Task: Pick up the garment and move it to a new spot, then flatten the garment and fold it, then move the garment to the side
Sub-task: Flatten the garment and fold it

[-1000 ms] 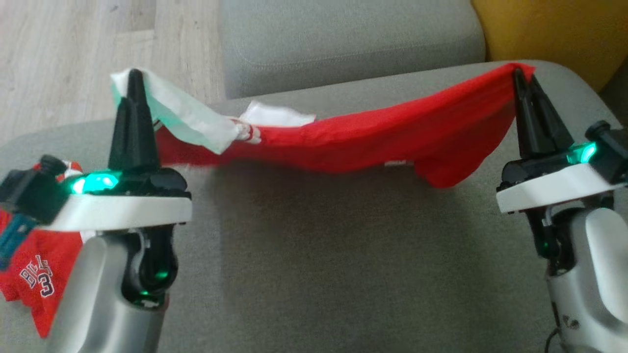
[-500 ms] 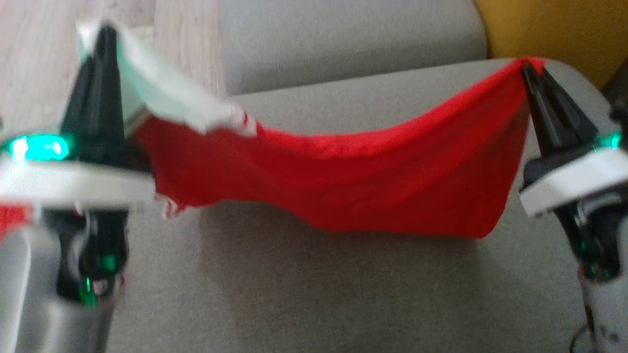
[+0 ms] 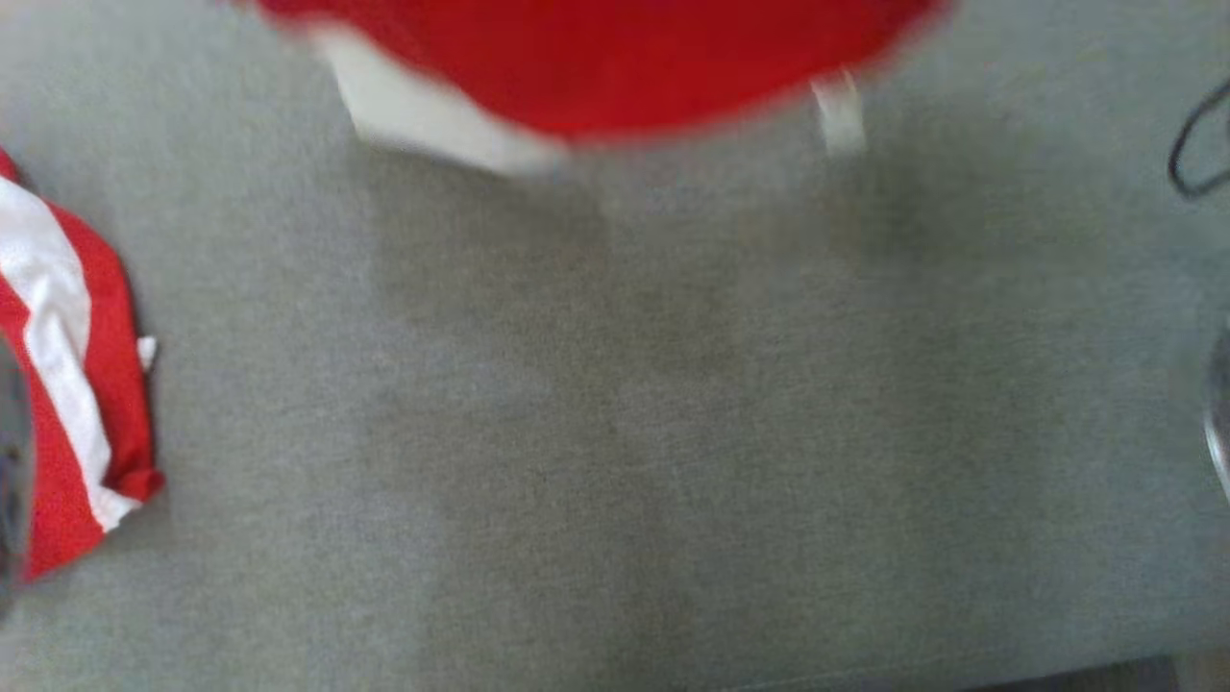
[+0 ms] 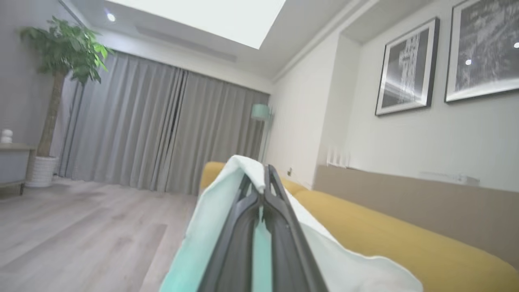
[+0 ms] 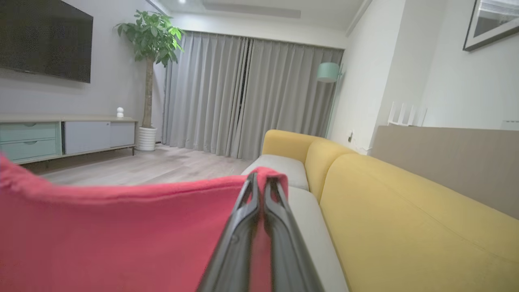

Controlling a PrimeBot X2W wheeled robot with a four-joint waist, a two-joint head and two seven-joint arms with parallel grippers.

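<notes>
1. Found the garment (image 3: 596, 67) hoisted off the grey seat cushion (image 3: 615, 432), having sagged low across it a second before. Caught only its blurred lower edge at the top of the head view, red with a white patch, hanging apart from the cushion.
2. Put the wholesale shift of the head view down to the camera tilting, not to the cloth travelling.
3. Kept the left gripper (image 4: 265, 178) clamped tight on a pale, white-to-mint part of the cloth, draped over the fingertips.
4. Kept the right gripper (image 5: 259, 182) pinched closed on a red corner, with the top hem running fairly taut toward that view's left.
5. Judged the pick-up done and the carry to a new spot under way. Left flattening, folding and moving aside not yet begun.
6. Noted a second red-and-white garment (image 3: 77, 384) lying crumpled at the cushion's left edge, well apart from the hanging one. Probably best kept clear of when laying down.
7. Noted a dark cable (image 3: 1192, 154) looping in at the right edge of the head view.
8. Took in the room through the wrist views:
   - yellow sofa back (image 5: 405, 211) beside the grey seats
   - grey curtains (image 5: 243, 97) and a potted plant (image 5: 152, 36)
   - wall screen (image 5: 44, 40) above a low cabinet (image 5: 61, 136)
   - wood floor (image 4: 81, 227)
   - framed pictures (image 4: 405, 69)
</notes>
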